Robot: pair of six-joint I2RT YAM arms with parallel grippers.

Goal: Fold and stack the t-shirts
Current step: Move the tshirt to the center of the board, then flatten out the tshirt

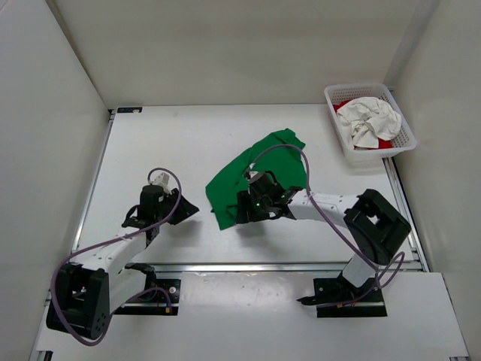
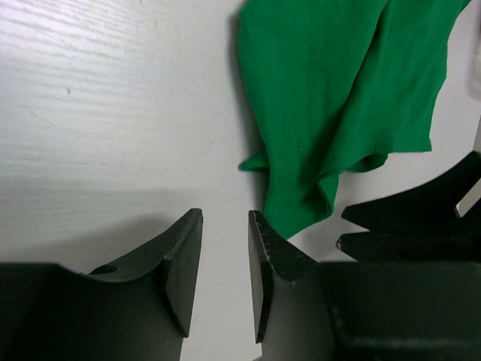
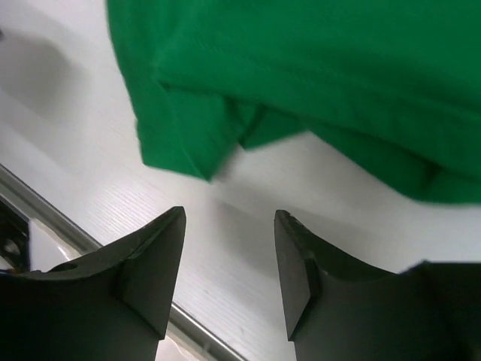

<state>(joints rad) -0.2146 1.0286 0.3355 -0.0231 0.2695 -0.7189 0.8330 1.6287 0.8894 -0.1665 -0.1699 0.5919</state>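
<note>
1. Container: white plastic mesh basket (image 1: 359, 87), at the far right corner of the white surface (image 1: 150, 150). You will find two items in it: the crumpled off-white cloth t-shirt (image 1: 368, 120) on top, filling most of the basket, and the bright red cloth t-shirt (image 1: 385, 143) beneath it, showing only at the edges.

2. Surroundings: plain white walls enclose the surface on three sides. A metal rail (image 1: 263, 265) runs along the near edge. The right arm's purple cable (image 1: 307, 177) arches above the green cloth. Nothing lies between either tool and that cloth.

3. Task item on the surface: bright green short-sleeved cloth t-shirt (image 1: 248, 169), lying rumpled and unfolded near the middle, well apart from the basket.

4. Right tool (image 1: 242, 212): released, jaws apart with only bare surface between them. Your wrist view shows the shirt's folded edge (image 3: 316, 60) just ahead of the fingertips, not between them.

5. Left tool (image 1: 188, 207): released, jaws partly apart, holding nothing. It sits to the left of the shirt; a hem corner (image 2: 301, 203) lies just beside its right finger.
</note>
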